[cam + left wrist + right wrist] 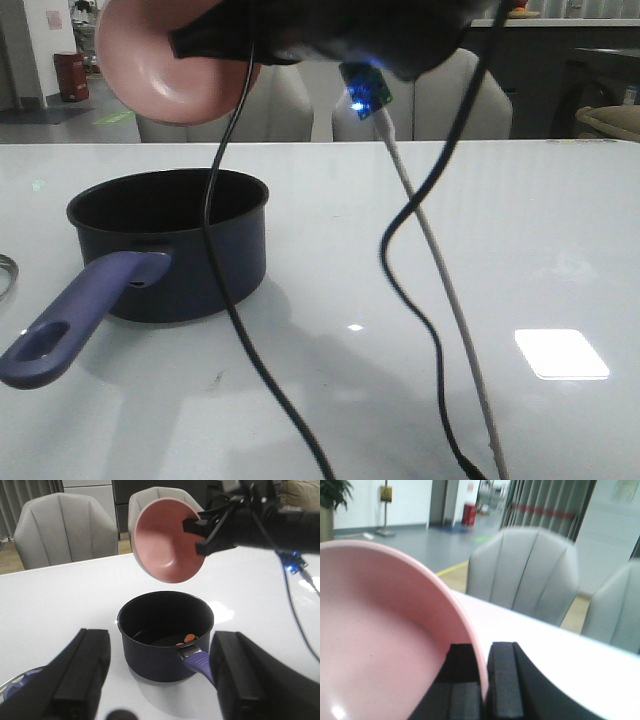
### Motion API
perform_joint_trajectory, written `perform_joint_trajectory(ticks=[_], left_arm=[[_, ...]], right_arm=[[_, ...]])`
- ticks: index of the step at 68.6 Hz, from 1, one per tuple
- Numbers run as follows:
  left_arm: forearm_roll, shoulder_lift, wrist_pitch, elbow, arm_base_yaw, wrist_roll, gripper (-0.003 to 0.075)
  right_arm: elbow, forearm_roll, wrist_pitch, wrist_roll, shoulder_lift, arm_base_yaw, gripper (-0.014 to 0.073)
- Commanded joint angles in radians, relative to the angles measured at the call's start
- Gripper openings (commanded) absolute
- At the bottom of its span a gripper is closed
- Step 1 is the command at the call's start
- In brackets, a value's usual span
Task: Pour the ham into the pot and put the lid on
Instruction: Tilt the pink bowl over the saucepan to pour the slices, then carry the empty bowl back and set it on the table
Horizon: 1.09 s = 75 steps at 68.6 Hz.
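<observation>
Pot [190,250]: dark navy, on white worktop [520,230]; interior unreadable in front view. Ham [189,638]: orange bits on pot floor, seen only from left wrist. Pink bowl [167,540]: tipped above the pot, partly cut off in front view. Right pincer [482,680]: pinching bowl rim (one pad each side). Left pincer [159,680]: spread, short of the pot. Lid [15,692]: mostly hidden, only an edge showing.
</observation>
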State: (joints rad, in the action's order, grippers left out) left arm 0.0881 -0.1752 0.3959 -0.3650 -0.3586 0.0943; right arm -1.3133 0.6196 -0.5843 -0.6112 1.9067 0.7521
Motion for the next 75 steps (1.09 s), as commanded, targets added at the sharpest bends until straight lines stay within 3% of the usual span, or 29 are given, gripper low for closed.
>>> perform_joint_trajectory(ticks=[1, 9, 19, 29, 39, 45, 54, 61, 75], left_arm=[[0.012, -0.011, -0.083, -0.028, -0.009, -0.003, 0.0456], [0.012, -0.011, -0.083, -0.028, -0.009, -0.003, 0.0456], [0.012, -0.011, -0.083, -0.028, -0.009, -0.003, 0.0456], [0.012, -0.011, -0.083, -0.028, -0.009, -0.003, 0.0456], [0.012, -0.011, -0.083, -0.028, -0.009, -0.003, 0.0456], [0.012, -0.011, -0.083, -0.028, -0.009, -0.003, 0.0456], [0.012, -0.011, -0.083, -0.028, -0.009, -0.003, 0.0456], [0.012, -0.011, -0.083, -0.028, -0.009, -0.003, 0.0456], [0.012, -0.011, -0.083, -0.028, -0.009, -0.003, 0.0456]], right_arm=[[-0.027, 0.035, 0.119, -0.018, -0.134, -0.014, 0.0134], [-0.027, 0.038, 0.339, -0.118, -0.196, -0.037, 0.0134], [-0.027, 0.045, 0.630, -0.120, -0.247, -0.096, 0.0134], [-0.027, -0.039, 0.805, -0.121, -0.275, -0.175, 0.0134], [-0.027, -0.098, 0.949, -0.035, -0.298, -0.294, 0.0134], [-0.027, -0.214, 1.007, 0.051, -0.298, -0.375, 0.0134], [-0.027, -0.359, 1.093, 0.258, -0.279, -0.486, 0.0134], [-0.027, -0.365, 1.172, 0.359, -0.250, -0.560, 0.0134], [-0.027, -0.363, 1.269, 0.372, -0.165, -0.649, 0.0135]])
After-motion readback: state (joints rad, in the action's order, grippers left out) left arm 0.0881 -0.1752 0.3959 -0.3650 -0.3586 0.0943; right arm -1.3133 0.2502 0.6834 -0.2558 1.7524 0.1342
